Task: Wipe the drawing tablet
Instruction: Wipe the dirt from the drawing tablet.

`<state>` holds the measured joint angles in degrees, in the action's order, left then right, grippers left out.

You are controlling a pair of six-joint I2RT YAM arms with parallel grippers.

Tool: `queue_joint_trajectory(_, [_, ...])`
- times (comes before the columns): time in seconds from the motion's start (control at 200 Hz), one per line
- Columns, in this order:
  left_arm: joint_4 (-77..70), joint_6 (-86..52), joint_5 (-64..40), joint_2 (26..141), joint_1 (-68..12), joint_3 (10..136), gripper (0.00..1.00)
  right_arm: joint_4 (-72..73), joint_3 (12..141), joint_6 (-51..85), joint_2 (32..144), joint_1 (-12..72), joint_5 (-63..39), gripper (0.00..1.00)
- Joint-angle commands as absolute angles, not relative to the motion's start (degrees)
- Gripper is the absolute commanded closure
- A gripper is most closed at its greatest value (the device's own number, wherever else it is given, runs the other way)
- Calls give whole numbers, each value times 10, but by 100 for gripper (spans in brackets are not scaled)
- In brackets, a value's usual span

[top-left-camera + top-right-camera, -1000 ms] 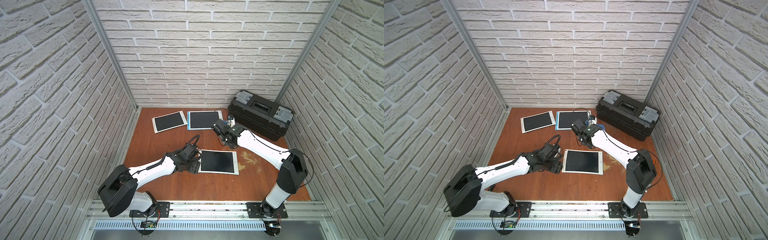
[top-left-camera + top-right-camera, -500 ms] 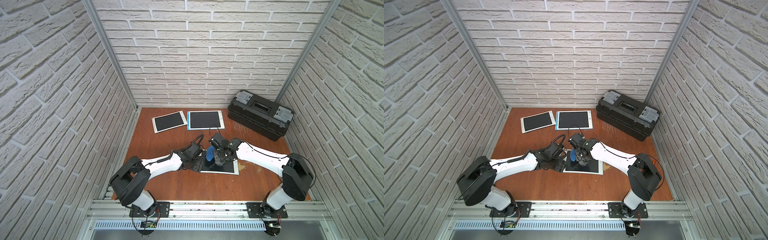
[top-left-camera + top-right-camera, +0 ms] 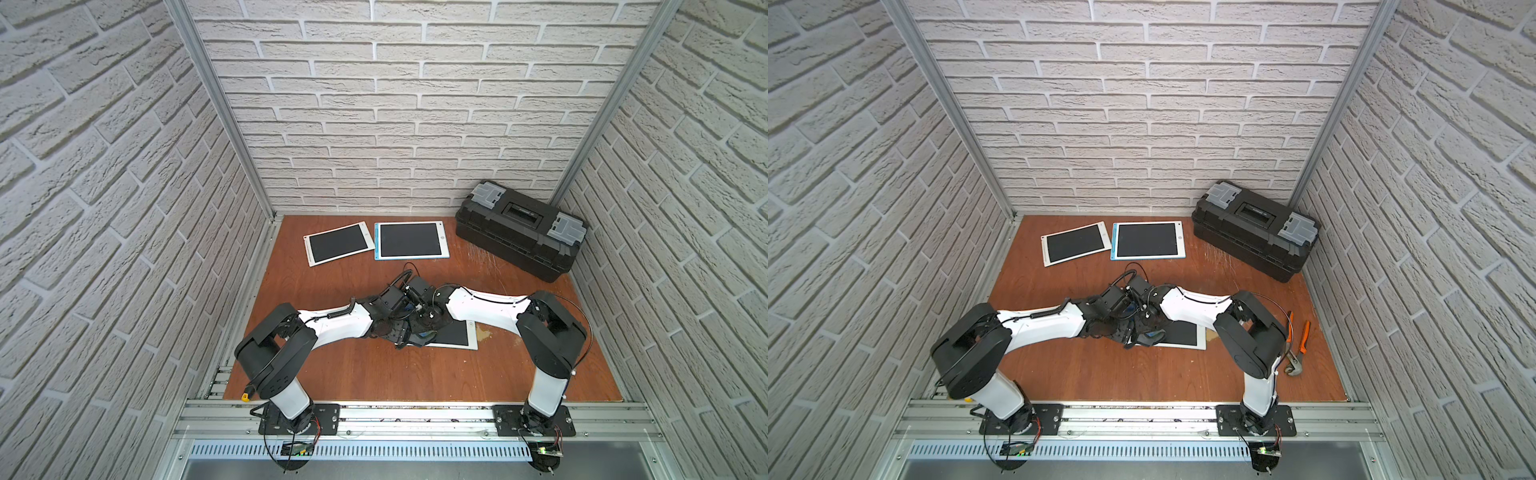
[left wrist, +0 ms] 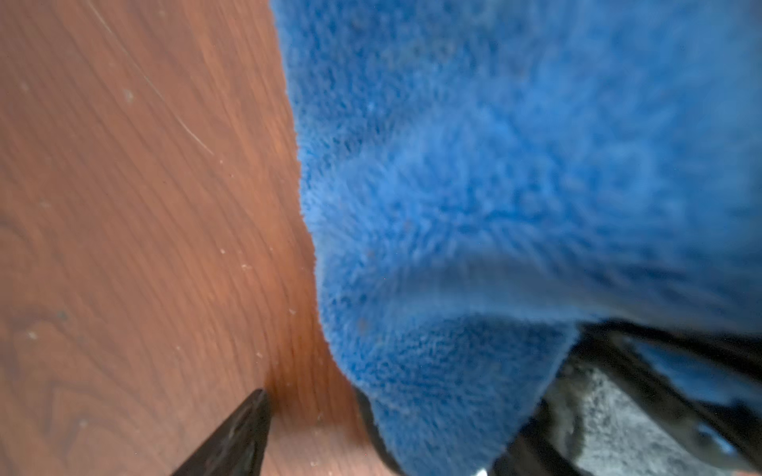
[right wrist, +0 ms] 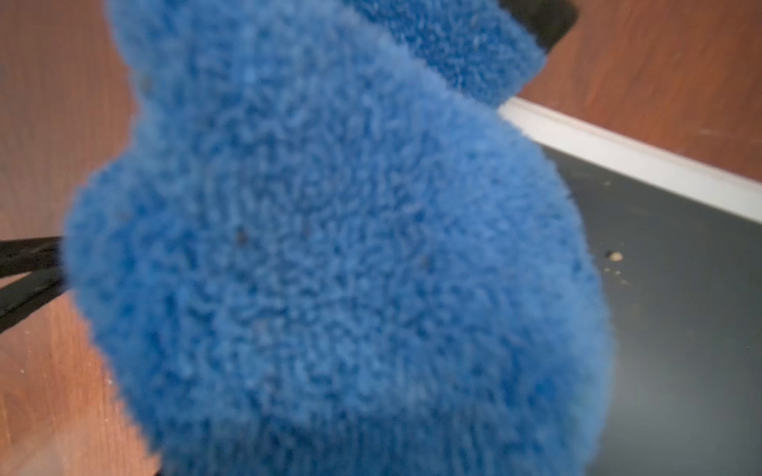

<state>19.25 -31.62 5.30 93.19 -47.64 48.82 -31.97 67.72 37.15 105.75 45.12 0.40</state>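
The closed black toolbox (image 3: 519,241) sat in the far right corner of the table (image 3: 374,374), its contents hidden. Near the table's middle, the right pincer (image 3: 422,327) was clamped on a blue cloth (image 5: 330,247) at the end of the drawing tablet (image 3: 455,333) nearer the left edge. The left pincer (image 3: 400,334) stood apart just beside it. A white-framed tablet (image 3: 338,243) and a blue-framed tablet (image 3: 410,240) lay along the far edge.

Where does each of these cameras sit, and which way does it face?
Top views: high at the front, looking down at the table and back wall; both arms show.
Left wrist: on the left arm, facing the table and blue cloth; one dark fingertip shows.
Right wrist: on the right arm, facing the cloth and drawing tablet; no own body clearly shows.
Shared: both wrist views see the cloth.
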Motion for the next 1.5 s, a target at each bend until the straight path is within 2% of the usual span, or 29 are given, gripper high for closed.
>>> queue_joint_trajectory(0.0, [225, -315, 56, 971, -471, 475, 23, -319, 680, 401, 1094, 455, 26, 97])
queue_joint_trajectory(0.17, [231, -314, 53, 978, -471, 475, 23, -371, 664, 431, 1092, 409, 92, 98])
queue_joint_trajectory(0.38, [233, -311, 49, 987, -469, 482, 24, -421, 614, 431, 1049, 294, 151, 98])
queue_joint_trajectory(0.53, [229, -312, 47, 986, -468, 482, 24, -551, 649, 473, 1036, 233, 297, 98])
queue_joint_trajectory(0.6, [228, -313, 45, 986, -468, 483, 24, -598, 669, 497, 1017, 231, 359, 98])
queue_joint_trajectory(0.68, [228, -313, 44, 985, -468, 484, 24, -584, 670, 484, 968, 244, 375, 98])
queue_joint_trajectory(0.855, [228, -313, 42, 982, -468, 483, 24, -538, 671, 441, 882, 333, 401, 97])
queue_joint_trajectory(0.945, [227, -314, 41, 981, -467, 484, 24, -533, 693, 417, 890, 372, 370, 97])
queue_joint_trajectory(1.175, [225, -316, 41, 977, -467, 482, 24, -433, 690, 395, 939, 421, 146, 97])
queue_joint_trajectory(1.495, [220, -318, 40, 971, -466, 472, 24, -364, 688, 410, 990, 444, 20, 97])
